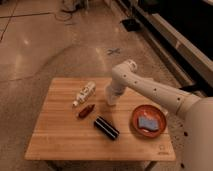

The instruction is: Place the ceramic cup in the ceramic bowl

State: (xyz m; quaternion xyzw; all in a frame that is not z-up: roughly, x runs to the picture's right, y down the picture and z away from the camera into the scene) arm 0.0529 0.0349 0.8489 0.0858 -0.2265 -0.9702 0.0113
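- I am seeing the ceramic cup (110, 102) as a small, pale whitish shape, standing upright near the middle of the worktop's (60, 135) back half.
- My tool (111, 96) is reaching down onto the cup from above. I cannot tell whether it is clenched on the cup or released.
- The ceramic bowl (134, 120), shallow and red-orange, is sitting apart from the cup toward the right of the view, carrying a blue-grey item (148, 123).
- A white bottle (85, 93), a reddish-brown piece (86, 111) and a black bar (106, 127) are lying on the cup's other side and nearer the front edge.
- The worktop is showing light wooden planks and is standing on a glossy pale floor (45, 50) with a blue cross mark (113, 51).
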